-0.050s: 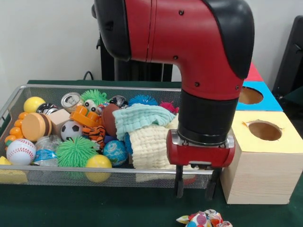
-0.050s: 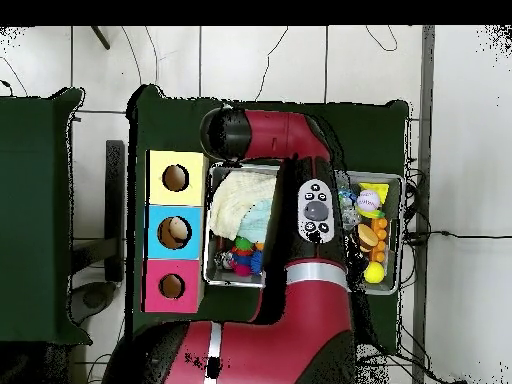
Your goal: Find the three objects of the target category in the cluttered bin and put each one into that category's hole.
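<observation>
My jaws (image 1: 196,187) hang spread and empty, both black fingers clear of everything, just outside the near wall of the silver wire-mesh bin (image 1: 61,173), low over the dark green table (image 1: 94,208). I judge I am moving in to pick the multicoloured cloth toy: nothing is in my grip, and I cannot tell from here which category is the target. Nearer than the bin, a small multicoloured patterned cloth toy (image 1: 203,219) lies on the table, just before my jaws. Beside the bin stands the pale wooden box with the yellow top and its round hole (image 1: 265,130); behind that come the blue-topped hole (image 1: 250,95) and a red top past it.

Inside the bin, a cream waffle cloth (image 1: 149,146) and a mint green cloth (image 1: 142,116) lie by the wall closest to the box, with balls, a can and spiky toys heaped further from it. The next move calls for going down to the table, onto the multicoloured cloth toy outside the bin.

Beyond the table is a plain white wall; overhead shows a pale tiled floor (image 2: 250,60) with loose cables.
</observation>
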`<state>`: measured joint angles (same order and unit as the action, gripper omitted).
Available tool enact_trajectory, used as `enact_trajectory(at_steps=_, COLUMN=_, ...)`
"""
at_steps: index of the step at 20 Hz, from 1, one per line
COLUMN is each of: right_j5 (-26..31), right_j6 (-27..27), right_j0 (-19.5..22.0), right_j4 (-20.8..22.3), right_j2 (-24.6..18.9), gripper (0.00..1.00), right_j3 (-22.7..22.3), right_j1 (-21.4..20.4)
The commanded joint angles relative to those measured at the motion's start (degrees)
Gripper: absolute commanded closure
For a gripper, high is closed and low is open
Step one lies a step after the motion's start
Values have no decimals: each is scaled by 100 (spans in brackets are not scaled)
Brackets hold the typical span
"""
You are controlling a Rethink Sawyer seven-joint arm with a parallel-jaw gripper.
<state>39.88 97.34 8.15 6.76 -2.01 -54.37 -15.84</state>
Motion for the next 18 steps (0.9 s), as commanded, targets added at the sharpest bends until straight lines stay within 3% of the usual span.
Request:
enact_trajectory(at_steps=1, right_j5=-561, right_j6=833, right_j0=-44, right_j4=169, right_j2=-8, gripper=0, right_j3=31, right_j1=264)
enact_trajectory(at_steps=6, right_j5=-866, right_j6=863, right_j0=-46, right_j4=69, right_j2=-106, gripper=0, right_j3=-35, right_j1=267)
enact_trajectory(at_steps=18, right_j5=-993, right_j6=797, right_j0=-60, right_j4=-221, right_j2=-288, gripper=0, right_j3=111, right_j1=212)
